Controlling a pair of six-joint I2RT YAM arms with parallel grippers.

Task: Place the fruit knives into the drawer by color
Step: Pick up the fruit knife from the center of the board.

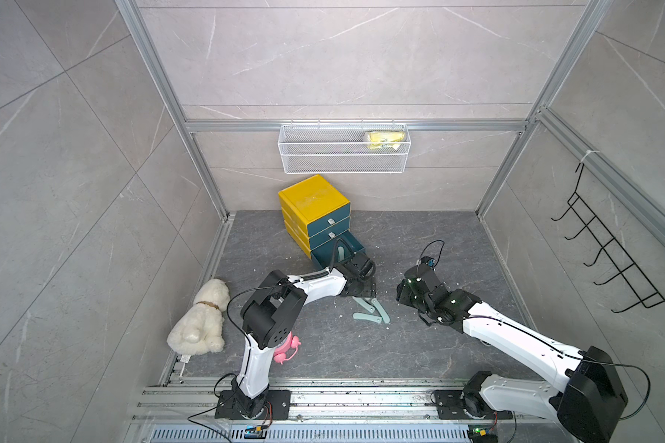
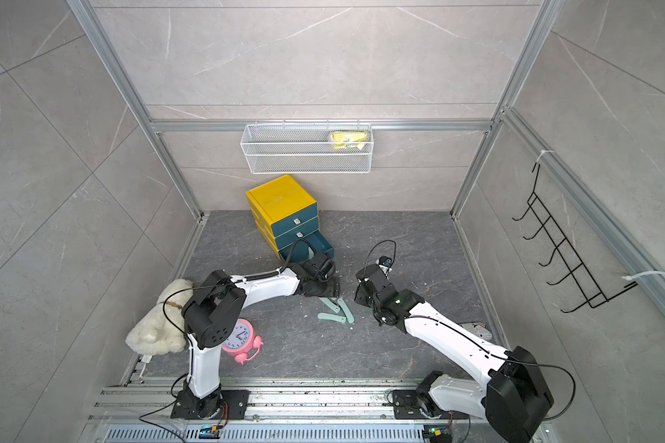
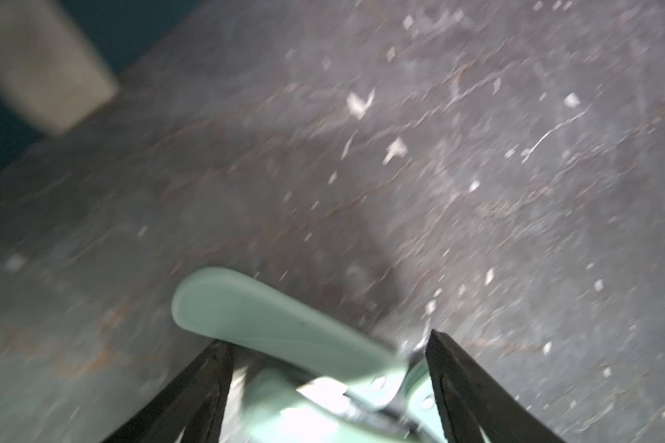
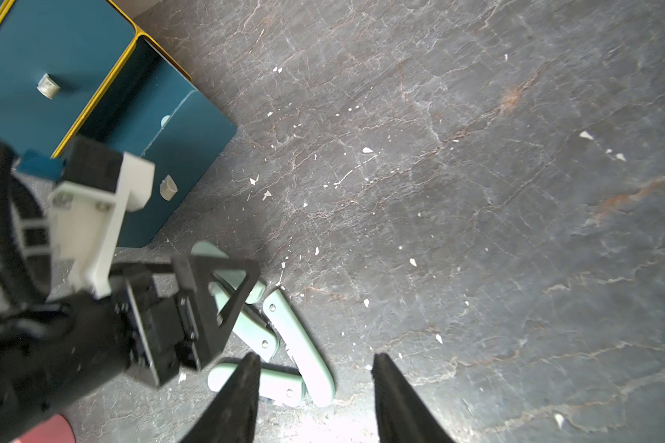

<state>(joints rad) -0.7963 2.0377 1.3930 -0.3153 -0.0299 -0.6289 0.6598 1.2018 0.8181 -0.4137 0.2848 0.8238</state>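
Note:
The yellow drawer (image 1: 313,199) chest stands at the back, and its bottom teal drawer (image 1: 352,245) is pulled out with a pale teal knife (image 1: 340,254) inside. Several pale teal fruit knives (image 1: 369,317) (image 2: 334,317) lie crossed on the dark floor in front of it. My left gripper (image 1: 365,295) (image 3: 329,337) stands open right over this pile, and the nearest knife (image 3: 277,326) lies slantwise across the gap between its fingers (image 3: 216,376), its end reaching past the left one. My right gripper (image 1: 404,293) (image 4: 315,356) hangs open just right of the pile, empty, near the outermost knife (image 4: 300,345).
A white plush dog (image 1: 200,318) and a pink alarm clock (image 2: 242,339) lie at the left behind my left arm. On the back wall hangs a white wire basket (image 1: 344,149) holding a yellow packet (image 1: 384,139). A black hook rack (image 1: 611,261) is on the right wall. White crumbs dot the floor.

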